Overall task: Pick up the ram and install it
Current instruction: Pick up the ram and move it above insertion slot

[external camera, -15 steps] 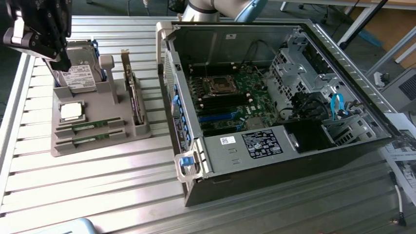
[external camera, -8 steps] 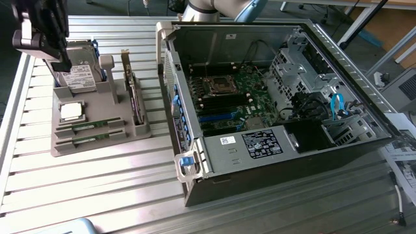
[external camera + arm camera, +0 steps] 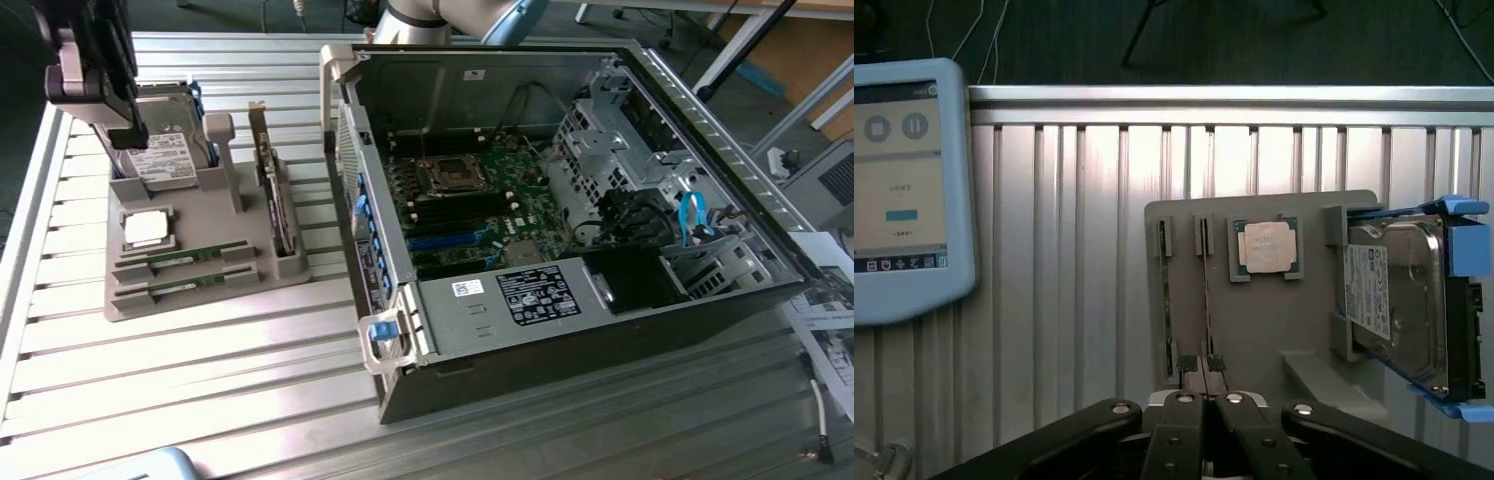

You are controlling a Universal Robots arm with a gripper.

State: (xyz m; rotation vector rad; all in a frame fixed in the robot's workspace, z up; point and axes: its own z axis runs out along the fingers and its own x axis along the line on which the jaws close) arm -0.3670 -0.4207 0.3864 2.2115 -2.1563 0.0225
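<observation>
— Above the gray tray (image 3: 174, 305), how does the claw (image 3: 1199, 366) stand?
— It hangs over the tray with its fingers pinched together and nothing between them. From the wrist, it lines up with the near ends of the sticks.
— Where is the ram?
— The ram (image 3: 187, 258) stands on edge in a tray slot beside the processor (image 3: 144, 228), with a 2nd stick (image 3: 187, 285) just beside it. The open computer case (image 3: 441, 80) sits apart, toward the exterior view's right.
</observation>
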